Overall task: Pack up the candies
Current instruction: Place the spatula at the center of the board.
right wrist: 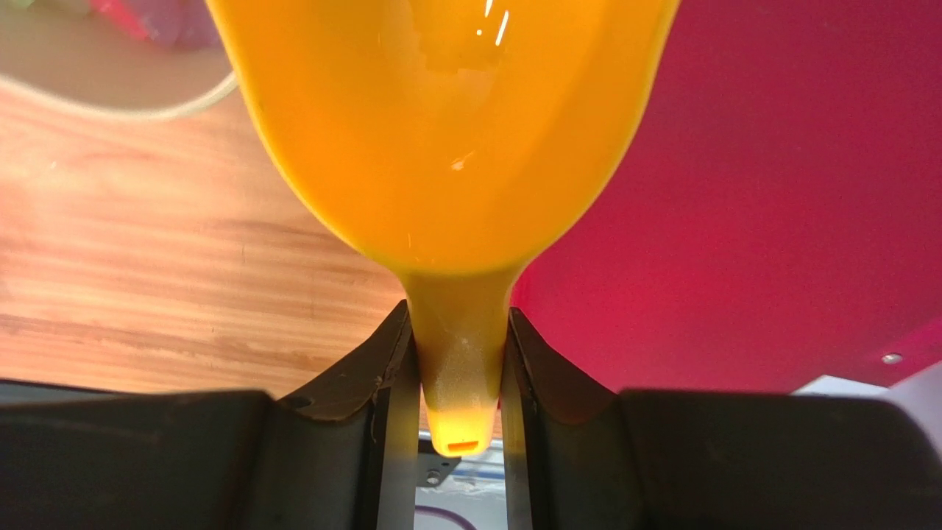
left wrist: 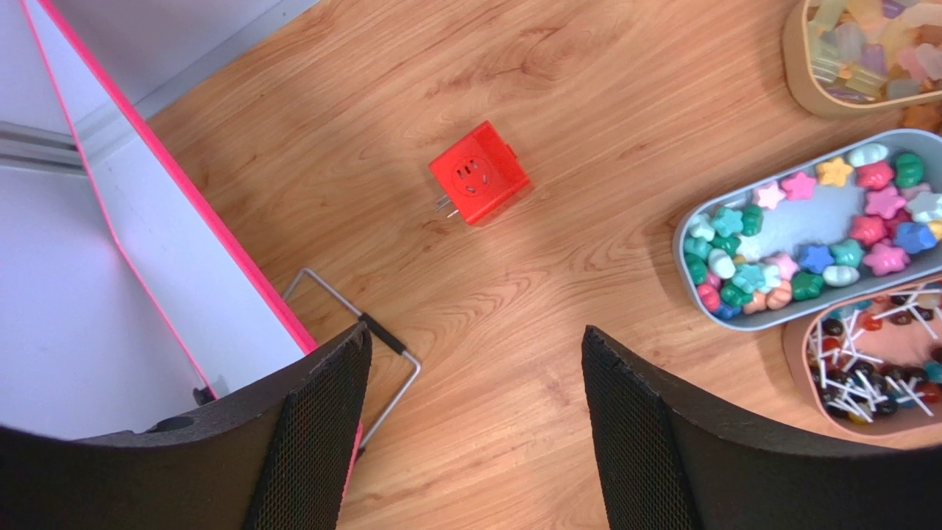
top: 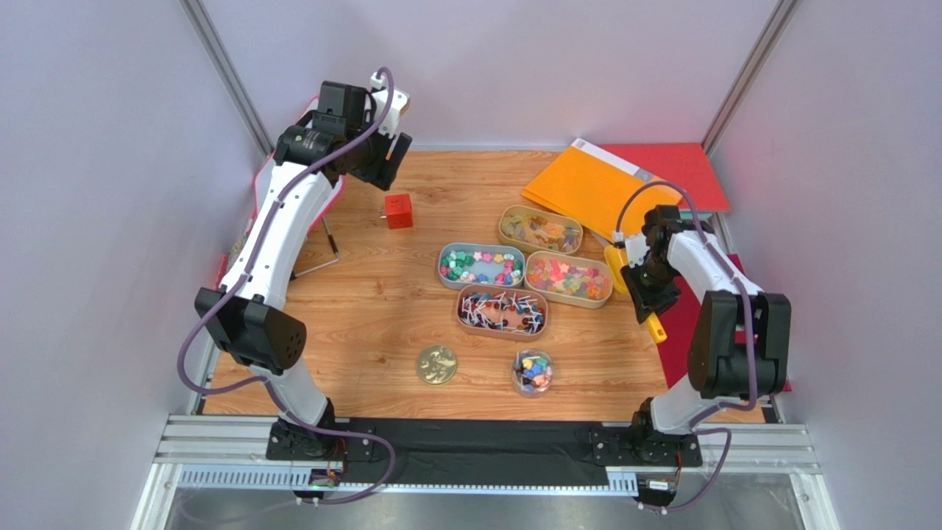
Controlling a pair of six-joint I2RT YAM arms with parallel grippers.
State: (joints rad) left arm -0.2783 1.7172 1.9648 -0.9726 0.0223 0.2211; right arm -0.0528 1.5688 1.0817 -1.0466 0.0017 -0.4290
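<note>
While our left gripper (left wrist: 475, 425) hangs jaws apart, empty, near the worktop's (top: 365, 315) far-left corner, we see the right gripper (right wrist: 459, 370) clamped on a yellow scoop's (right wrist: 442, 133) handle. Candies (top: 482, 266) are tiny pink/green/blue stars, white-stick pieces and orange gummies, filling four oval tins (top: 442, 268) right of centre.

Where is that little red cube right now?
In the top view the red cube sits on the table's far left part, near the left gripper and left of the candy trays.
</note>
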